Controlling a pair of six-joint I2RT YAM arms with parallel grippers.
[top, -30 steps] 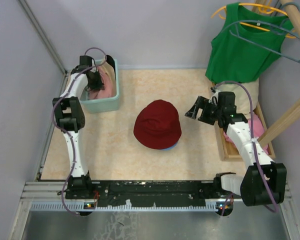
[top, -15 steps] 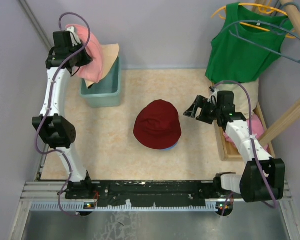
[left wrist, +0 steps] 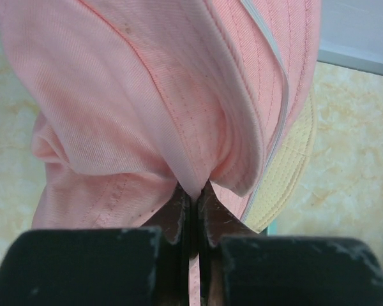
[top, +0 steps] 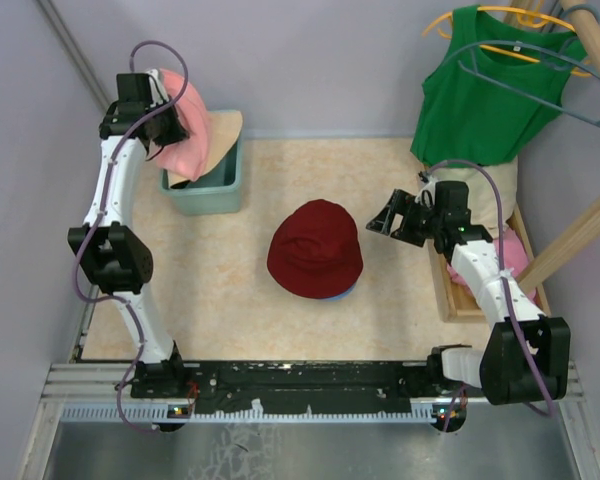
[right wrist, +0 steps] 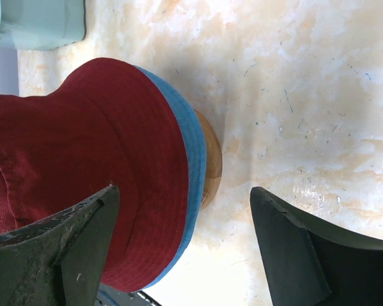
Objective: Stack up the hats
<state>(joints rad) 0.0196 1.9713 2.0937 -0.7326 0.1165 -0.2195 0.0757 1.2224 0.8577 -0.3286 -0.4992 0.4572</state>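
Observation:
My left gripper (top: 148, 128) is shut on the pink hat (top: 185, 118) and holds it high above the teal basket (top: 208, 192). In the left wrist view the fingertips (left wrist: 177, 205) pinch a fold of the pink hat (left wrist: 147, 95). The beige hat (top: 223, 132) hangs against the pink one, its brim (left wrist: 288, 171) showing behind it. The dark red hat (top: 315, 248) sits mid-table on the blue hat (top: 342, 294). My right gripper (top: 388, 217) is open and empty just right of that pile. In its wrist view (right wrist: 184, 192) the red hat (right wrist: 83, 159) and blue brim (right wrist: 193, 159) lie ahead.
A round wooden base (right wrist: 212, 167) shows under the blue hat. A green tank top (top: 485, 95) hangs at the back right. A wooden tray (top: 448, 290) with beige and pink cloth lies along the right edge. Walls close in on the left and back.
My left gripper has risen out of the teal basket with the pink hat, the beige hat coming up with it, then shifted slightly right. The right arm barely moved.

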